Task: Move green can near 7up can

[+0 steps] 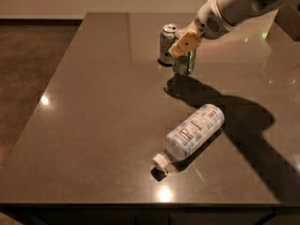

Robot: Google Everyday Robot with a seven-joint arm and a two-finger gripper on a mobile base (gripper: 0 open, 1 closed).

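The gripper [186,46], at the table's [93,125] 1 o'clock, is clamped on the green can [185,64], which shows at its 6 o'clock, just beside the 7up can [167,43], at that can's 4 o'clock. The gripper hides the green can's top.
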